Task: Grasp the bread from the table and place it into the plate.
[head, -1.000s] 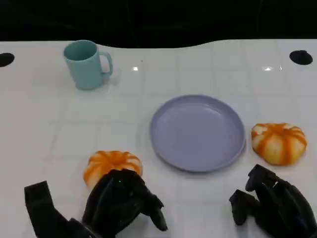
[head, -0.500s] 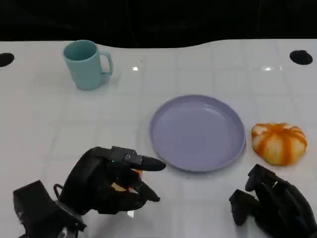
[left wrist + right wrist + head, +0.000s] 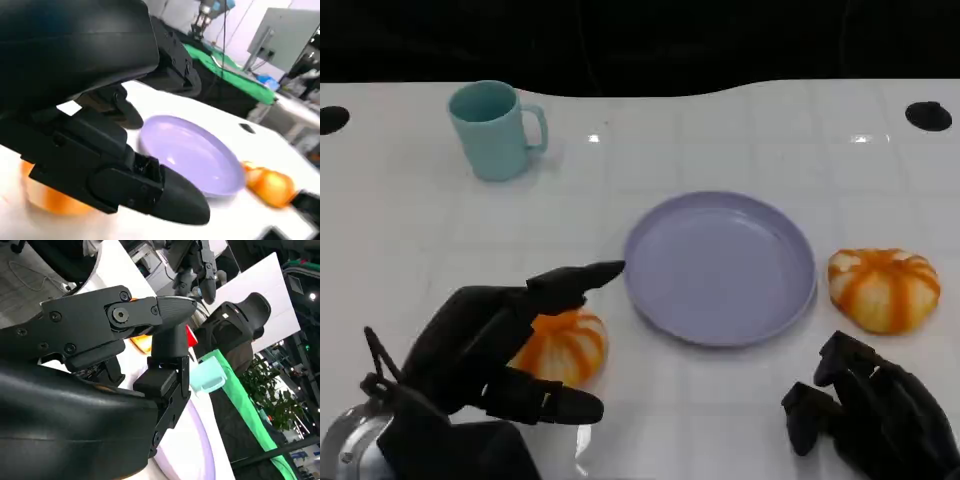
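The left hand (image 3: pixel 505 345) is spread wide over the near orange-and-white striped bread roll (image 3: pixel 563 346), fingers bracketing it for a grasp, not yet closed. The roll rests on the white tabletop (image 3: pixel 410 230) beside the round lilac plate (image 3: pixel 720 268). The right hand (image 3: pixel 865 410) rests curled, holding nothing.

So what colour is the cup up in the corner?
The cup is light teal, a pale blue-green all over. The head view shows it best.
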### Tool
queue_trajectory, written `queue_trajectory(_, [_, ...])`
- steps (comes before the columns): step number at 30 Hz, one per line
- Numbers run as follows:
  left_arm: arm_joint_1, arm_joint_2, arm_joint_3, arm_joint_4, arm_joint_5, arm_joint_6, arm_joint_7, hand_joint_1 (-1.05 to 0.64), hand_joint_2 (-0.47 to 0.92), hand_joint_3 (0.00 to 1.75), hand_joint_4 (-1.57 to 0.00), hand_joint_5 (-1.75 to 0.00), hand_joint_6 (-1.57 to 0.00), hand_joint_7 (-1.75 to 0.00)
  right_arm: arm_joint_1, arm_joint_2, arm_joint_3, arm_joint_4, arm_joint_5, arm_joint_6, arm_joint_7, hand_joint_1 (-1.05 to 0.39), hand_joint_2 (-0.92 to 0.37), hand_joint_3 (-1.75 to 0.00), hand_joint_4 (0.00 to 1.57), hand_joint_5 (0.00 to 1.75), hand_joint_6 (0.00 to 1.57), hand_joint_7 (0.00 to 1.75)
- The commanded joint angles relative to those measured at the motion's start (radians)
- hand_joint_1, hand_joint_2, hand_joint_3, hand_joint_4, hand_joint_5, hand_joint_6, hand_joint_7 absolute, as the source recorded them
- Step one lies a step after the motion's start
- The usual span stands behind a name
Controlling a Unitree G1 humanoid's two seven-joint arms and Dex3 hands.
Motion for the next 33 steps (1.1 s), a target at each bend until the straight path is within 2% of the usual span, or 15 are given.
queue_trajectory(1, [0.001, 0.071, -0.039, -0.07, 0.18, 0.094, 0.088, -1.05, 0.92, 0.29, -0.42, 0.0, -0.11, 0.0, 0.005, -0.007, 0.002, -0.006, 0.006, -0.009, 0.002, -0.58, -0.92, -0.21, 0.76, 1.7, 0.67, 1.43])
queue_trajectory(5, [-0.006, 0.105, -0.089, -0.118, 0.293, 0.193, 0.096, -1.05, 0.92, 0.29, -0.29, 0.0, -0.03, 0.0, 0.003, -0.007, 0.002, -0.006, 0.004, -0.011, -0.004, -0.58, -0.92, -0.21, 0.76, 1.7, 0.68, 1.43])
queue_trajectory(8, [-0.025, 0.127, -0.133, -0.132, 0.354, 0.273, 0.046, -1.05, 0.92, 0.29, -0.19, 0.0, 0.0, 0.0, 0.003, -0.008, 0.003, -0.007, 0.0, -0.017, -0.005, -0.57, -0.92, -0.22, 0.76, 1.71, 0.68, 1.43])
queue_trajectory(12, [-0.073, 0.146, -0.191, -0.087, 0.4, 0.346, 0.021, -1.05, 0.92, 0.22, -0.21, -0.03, -0.01, -0.01, 0.005, -0.009, 0.005, -0.009, 0.005, -0.011, -0.002, -0.57, -0.92, -0.22, 0.76, 1.71, 0.67, 1.44])
queue_trajectory(13, [-0.085, 0.148, -0.204, -0.067, 0.404, 0.358, 0.027, -1.05, 0.91, 0.19, -0.2, -0.13, -0.02, -0.04, 0.005, -0.008, 0.005, -0.01, 0.005, -0.012, -0.002, -0.56, -0.92, -0.22, 0.76, 1.71, 0.67, 1.43])
queue_trajectory(14, [-0.098, 0.15, -0.217, -0.045, 0.406, 0.367, 0.035, -1.05, 0.92, 0.15, -0.08, -0.75, -0.01, -0.21, 0.006, -0.008, 0.006, -0.011, 0.005, -0.012, -0.002, -0.57, -0.92, -0.22, 0.76, 1.71, 0.67, 1.43])
queue_trajectory(15, [-0.11, 0.151, -0.23, -0.024, 0.409, 0.377, 0.04, -1.05, 0.92, 0.13, -0.04, -1.03, 0.0, -0.29, 0.006, -0.008, 0.006, -0.011, 0.006, -0.013, -0.002, -0.57, -0.92, -0.22, 0.76, 1.72, 0.67, 1.44])
queue_trajectory(16, [-0.123, 0.152, -0.243, -0.003, 0.411, 0.389, 0.04, -1.05, 0.92, 0.12, -0.02, -1.2, 0.0, -0.33, 0.007, -0.008, 0.006, -0.012, 0.007, -0.012, -0.003, -0.57, -0.92, -0.22, 0.76, 1.72, 0.67, 1.44])
queue_trajectory(17, [-0.137, 0.152, -0.257, 0.02, 0.412, 0.399, 0.04, -1.05, 0.92, 0.12, -0.01, -1.26, 0.0, -0.35, 0.008, -0.008, 0.006, -0.012, 0.008, -0.011, -0.002, -0.57, -0.92, -0.22, 0.76, 1.72, 0.67, 1.44])
queue_trajectory(20, [-0.171, 0.15, -0.292, 0.081, 0.409, 0.419, 0.058, -1.05, 0.92, 0.09, 0.0, -1.37, 0.0, -0.43, 0.009, -0.009, 0.006, -0.014, 0.011, -0.003, -0.003, -0.56, -0.92, -0.22, 0.76, 1.71, 0.67, 1.44])
queue_trajectory(27, [-0.258, 0.129, -0.366, 0.254, 0.394, 0.452, 0.108, -1.05, 0.89, 0.03, 0.0, -1.46, 0.0, -0.64, 0.008, -0.01, 0.007, -0.008, 0.006, -0.02, -0.002, -0.57, -0.92, -0.22, 0.76, 1.71, 0.67, 1.45])
queue_trajectory(33, [-0.308, 0.119, -0.415, 0.349, 0.381, 0.481, 0.129, -1.05, 0.88, 0.02, 0.0, -1.48, 0.0, -0.67, 0.007, -0.012, 0.009, -0.009, 0.01, -0.012, -0.004, -0.56, -0.92, -0.22, 0.75, 1.71, 0.66, 1.45])
